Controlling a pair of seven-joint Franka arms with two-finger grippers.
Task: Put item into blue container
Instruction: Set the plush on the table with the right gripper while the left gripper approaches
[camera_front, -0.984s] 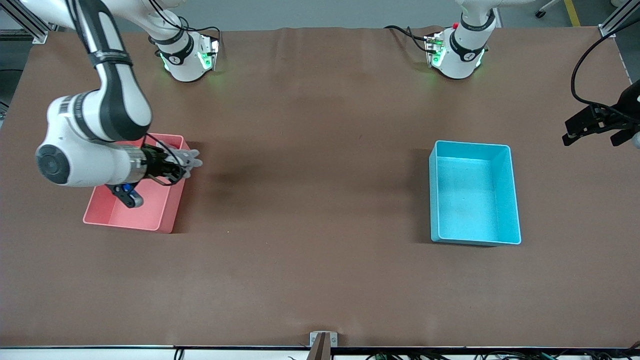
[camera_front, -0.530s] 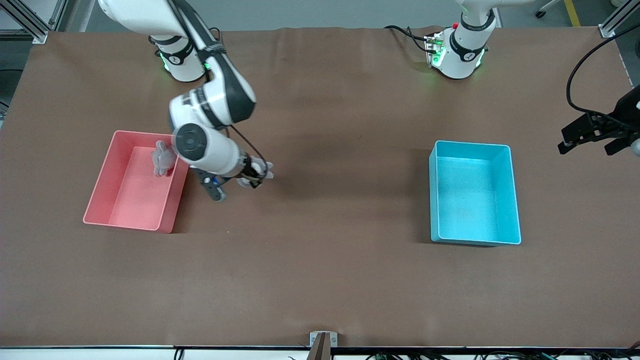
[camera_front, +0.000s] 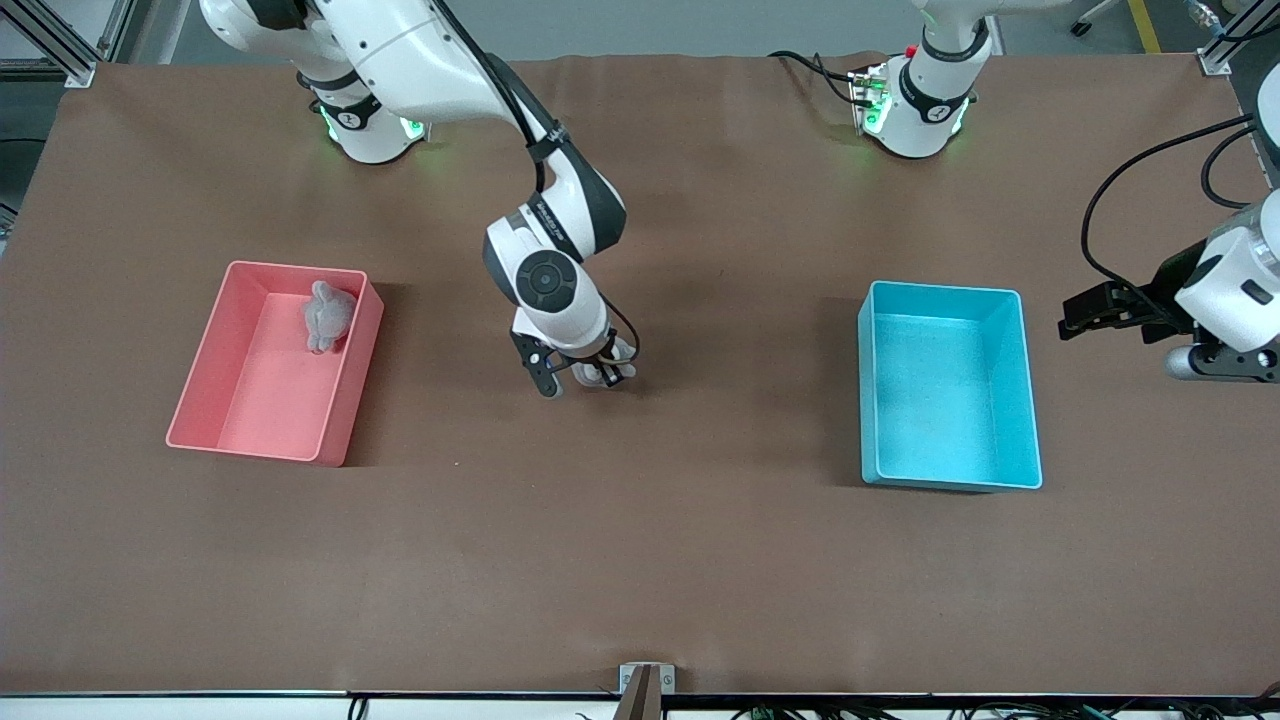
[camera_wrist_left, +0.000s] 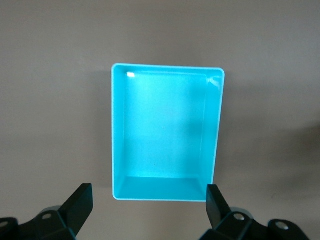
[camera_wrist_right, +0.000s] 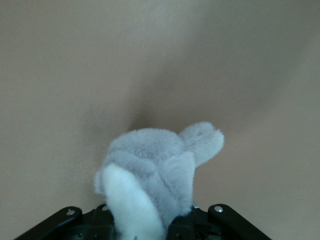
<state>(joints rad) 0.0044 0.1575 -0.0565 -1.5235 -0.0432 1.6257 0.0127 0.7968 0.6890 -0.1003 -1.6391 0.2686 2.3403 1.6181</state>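
Toward the right arm's end of the surface (camera_front: 640, 560), a pink rectangular plastic bin (camera_front: 200, 385) with a second small grey plush toy (camera_front: 326, 315) lying in the corner farthest from the front camera; best left alone. Next, over bare brown surface between the two bins, the right gripper (camera_front: 600, 375), jaws pinched tight on a soft grey-and-white plush toy (camera_wrist_right: 155, 175), ear poking out past the fingertips. Worth keeping height and squeeze steady, since plush compresses and, judging by how little is clamped, possibly slips. Then the light blue rectangular plastic container (camera_front: 948, 385), apparently empty, well apart from the toy: carry fully across the rim, centre over the floor, lower, only then release. Last, the left gripper (camera_wrist_left: 150, 212), moving in with jaws spread wide, at the container's side toward the left arm's end; best kept out of the path.
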